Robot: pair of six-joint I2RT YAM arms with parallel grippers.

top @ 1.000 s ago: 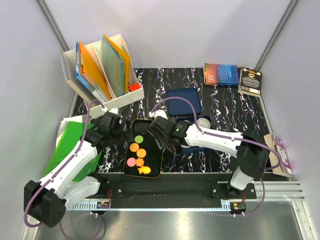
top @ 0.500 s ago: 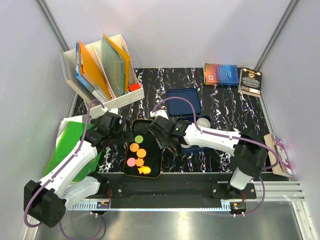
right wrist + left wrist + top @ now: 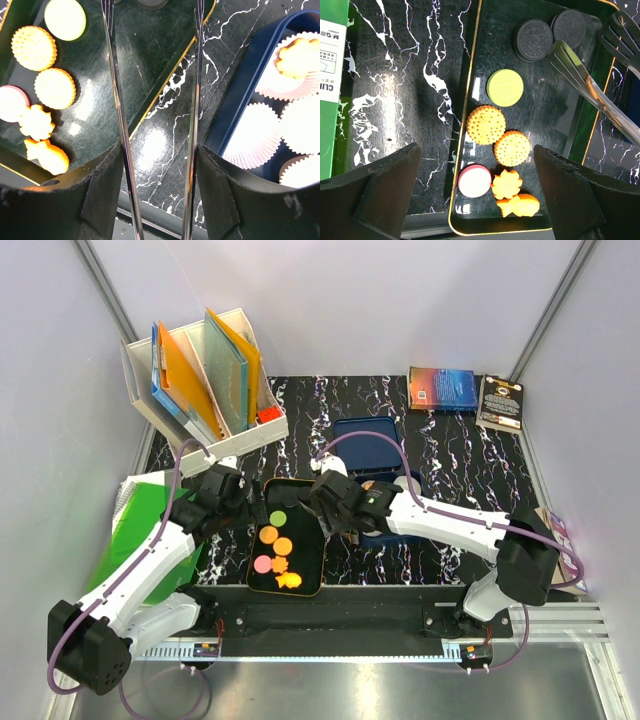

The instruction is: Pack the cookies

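Observation:
The cookies lie on a dark gold-rimmed tray: a green one, two round orange ones, a pink one, an orange star, another orange shape and two dark round ones. My left gripper hangs open and empty above the tray's left rim. My right gripper is shut on metal tongs, whose two arms stand apart over the tray's right rim. A blue box on the right holds white cup liners; one holds an orange cookie.
A blue lid lies behind the box. A white file rack with folders stands at the back left. Green packaging lies left of the tray. Two books lie at the back right. The table's front edge is just below the tray.
My right arm has swung its elbow to the right, and the gripper with the tongs has shifted slightly right along the tray's edge. The left arm and the cookies have not moved.

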